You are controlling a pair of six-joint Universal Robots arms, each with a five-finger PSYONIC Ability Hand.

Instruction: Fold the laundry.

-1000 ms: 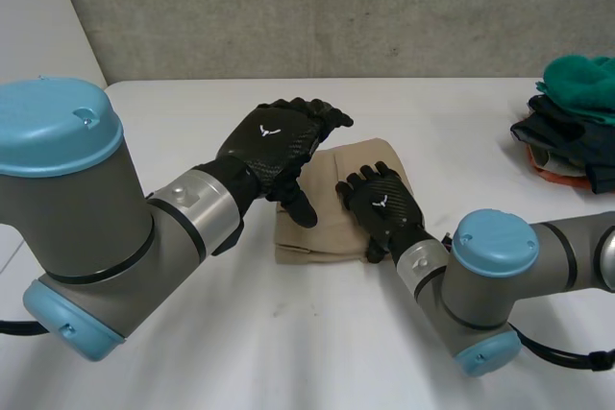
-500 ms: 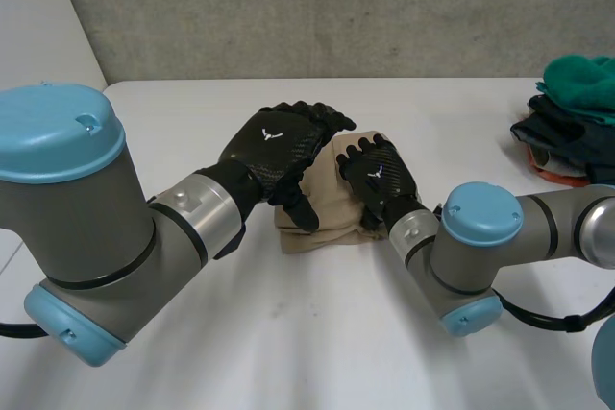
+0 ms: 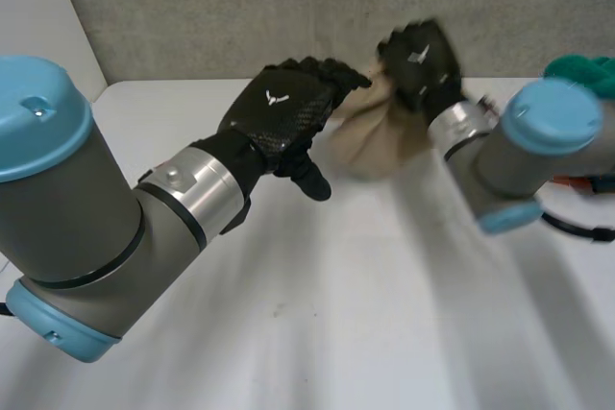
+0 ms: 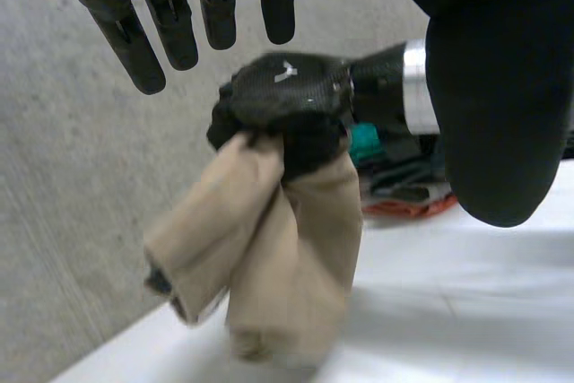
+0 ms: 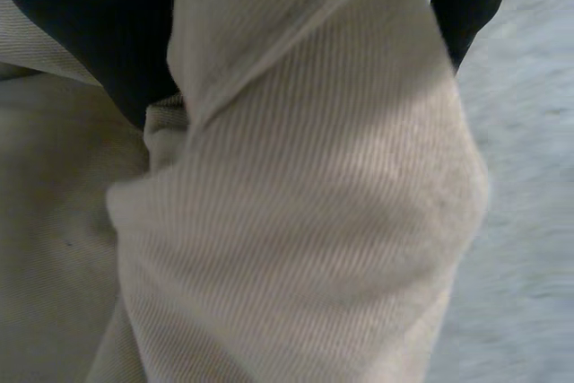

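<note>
A beige folded cloth [image 3: 377, 136] hangs bunched above the white table [image 3: 317, 324], clear of it in the head view. My right hand [image 3: 420, 62] is shut on its top and holds it up near the back wall. From the left wrist view the right hand [image 4: 285, 96] grips the beige cloth [image 4: 269, 257], whose lower end hangs near the table. In the right wrist view the cloth [image 5: 296, 213] is bunched against the palm. My left hand [image 3: 279, 112] hovers open beside the cloth, its fingertips [image 4: 148, 73] straight and apart from it.
A pile of other laundry [image 3: 581, 79], teal on top, lies at the table's far right; the left wrist view shows this pile [image 4: 395, 177] behind the cloth. A grey wall [image 3: 240, 7] runs behind the table.
My right hand closed on the beige cloth and lifted it off the table, up and toward the back right. The left hand stayed open and rose slightly.
</note>
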